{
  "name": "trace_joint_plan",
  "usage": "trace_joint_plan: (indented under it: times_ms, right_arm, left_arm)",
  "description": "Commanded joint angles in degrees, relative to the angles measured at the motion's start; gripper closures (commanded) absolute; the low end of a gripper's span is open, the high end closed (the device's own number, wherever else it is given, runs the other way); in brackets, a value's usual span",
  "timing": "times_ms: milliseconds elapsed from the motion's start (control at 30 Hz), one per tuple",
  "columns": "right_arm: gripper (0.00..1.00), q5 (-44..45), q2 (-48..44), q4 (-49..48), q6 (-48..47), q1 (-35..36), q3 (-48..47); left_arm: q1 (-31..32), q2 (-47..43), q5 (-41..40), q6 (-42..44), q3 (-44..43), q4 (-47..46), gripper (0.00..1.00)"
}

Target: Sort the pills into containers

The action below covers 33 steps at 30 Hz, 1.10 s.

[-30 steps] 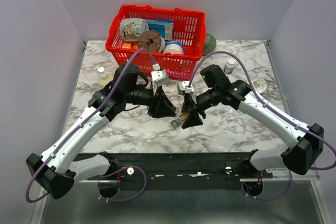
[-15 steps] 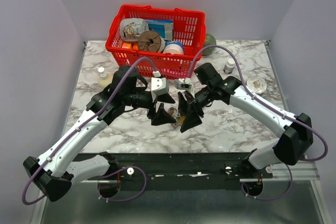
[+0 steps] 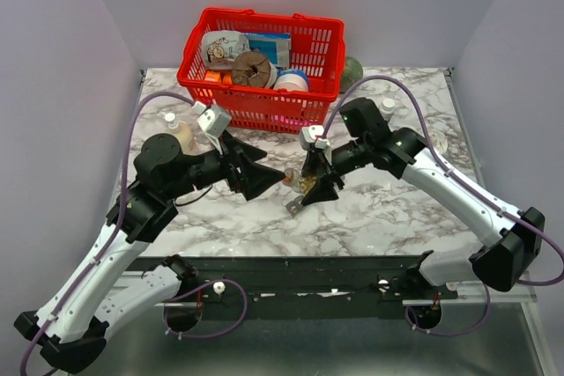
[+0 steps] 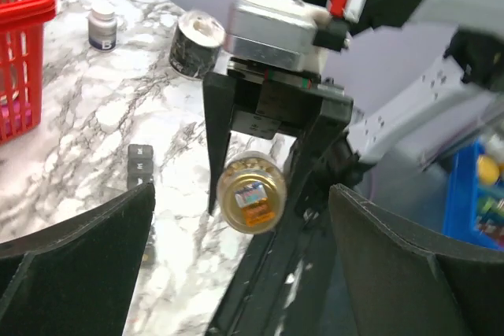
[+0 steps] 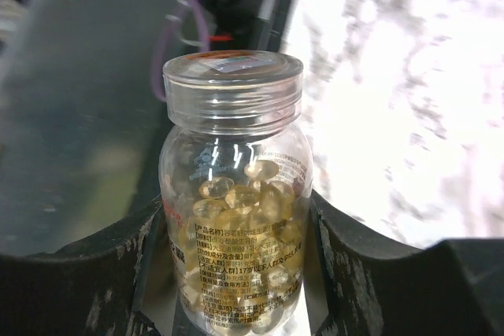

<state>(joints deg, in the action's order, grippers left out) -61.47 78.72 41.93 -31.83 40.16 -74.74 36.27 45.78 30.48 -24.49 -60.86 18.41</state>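
Since the earlier frame the left arm had risen a little, and the left gripper (image 3: pixel 273 169) still stood close to the right gripper (image 3: pixel 315 184). Its jaws were wide apart and held nothing. In the left wrist view the two dark fingers (image 4: pixel 87 249) framed the scene from both lower corners, and the bottle hung ahead of them, not touching.

The right gripper was clamped on a clear pill bottle (image 5: pixel 232 194), one finger on each side of its body. The bottle was raised above the marble table (image 3: pixel 388 209), and its clear lid (image 5: pixel 232 84) was on. The lid end, with a small sticker, pointed toward the left gripper. Inside lay many golden capsules (image 5: pixel 236 194).

The dark grey compartment strip (image 3: pixel 293 207) lay flat on the table, just below the right gripper and near the front edge. In the left wrist view only a few of its square cells showed, beside the left finger. Whether any cell held a pill, one could not tell.

A red mesh basket (image 3: pixel 310 48) with packages stood at the back of the table, and a small white bottle (image 4: pixel 103 25) stood apart to its right.
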Motion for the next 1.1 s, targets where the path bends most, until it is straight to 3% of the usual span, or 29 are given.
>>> trace_joint_plan:
  times_ms: [0,133,367,600,1067]
  right_arm:
    - [0.99,16.71,-3.91,-5.79,-6.39,0.44,2.21]
    - [0.99,29.37,-6.91,-15.36,-8.42,2.11,6.62]
    - [0.99,44.67,-8.14,-20.22,-10.44,5.19,7.77]
    - [0.99,50.04,-8.14,-22.86,-11.32,8.0,9.7]
    - [0.99,50.49,-7.61,-24.0,-10.09,8.97,9.96]
  left_arm:
    - [-0.24,-1.04,-8.5,-22.76,2.14,-1.36,0.01]
    - [-0.24,1.76,-13.15,-35.07,1.27,3.18,0.01]
    - [1.08,9.58,-19.84,-38.35,-2.24,7.42,0.01]
    - [2.05,13.37,-18.79,-39.4,-2.25,5.15,0.03]
    - [2.14,14.42,-17.65,-40.72,-1.45,4.26,0.27]
